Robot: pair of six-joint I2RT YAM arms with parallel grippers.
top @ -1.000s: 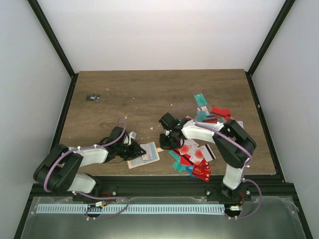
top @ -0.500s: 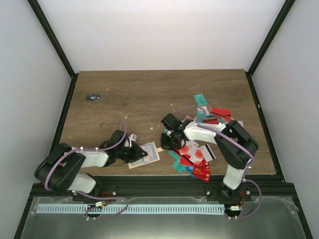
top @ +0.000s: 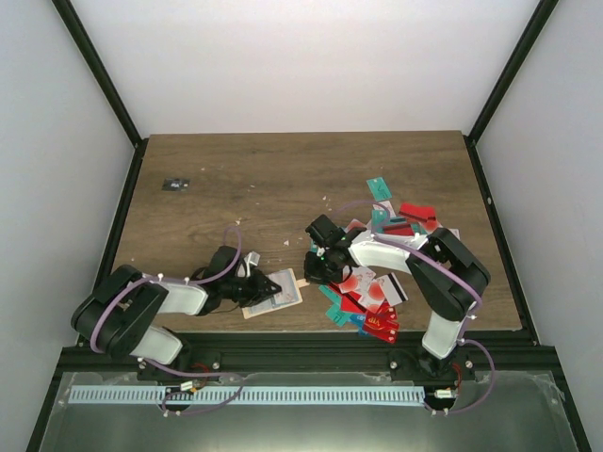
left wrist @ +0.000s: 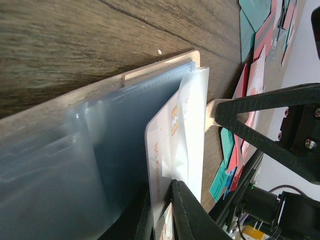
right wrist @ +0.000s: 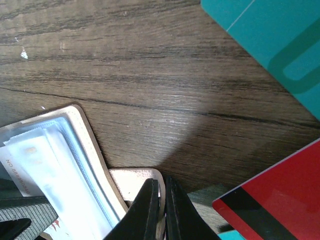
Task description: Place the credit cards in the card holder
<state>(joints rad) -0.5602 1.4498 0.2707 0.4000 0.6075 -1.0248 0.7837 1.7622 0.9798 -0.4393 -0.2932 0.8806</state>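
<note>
Near the front edge of the brown wooden counter (top: 283,179), left of its middle, the small beige-tan folding card holder (right wrist: 92,140) is lying open. The left gripper (left wrist: 165,212) is pinching a white plastic card with red print (left wrist: 162,150) tightly between its fingers. The far edge of this card seems to be sitting in a clear pocket. The right gripper (right wrist: 161,197) is closed on the pale rounded snap tab (right wrist: 132,180) of the holder and is pressing it down.

I am judging the main risk to be the soft pocket. If the white plastic card with red print is going in at an angle, its corner may catch the plastic and fold it, or the card may bend. The thin tab may also slip out of the right gripper; then the whole holder would be sliding with the push.

Just right of the holder, the heap of red, teal and white loose cards (top: 372,297) is lying near the front-right corner, overlapping each other. A teal card (right wrist: 270,40) and a red card with a black stripe (right wrist: 280,195) are lying close to the right gripper, so they are crowding its way. A tiny dark flat object (top: 175,185) is lying towards the far-left corner, well apart.
</note>
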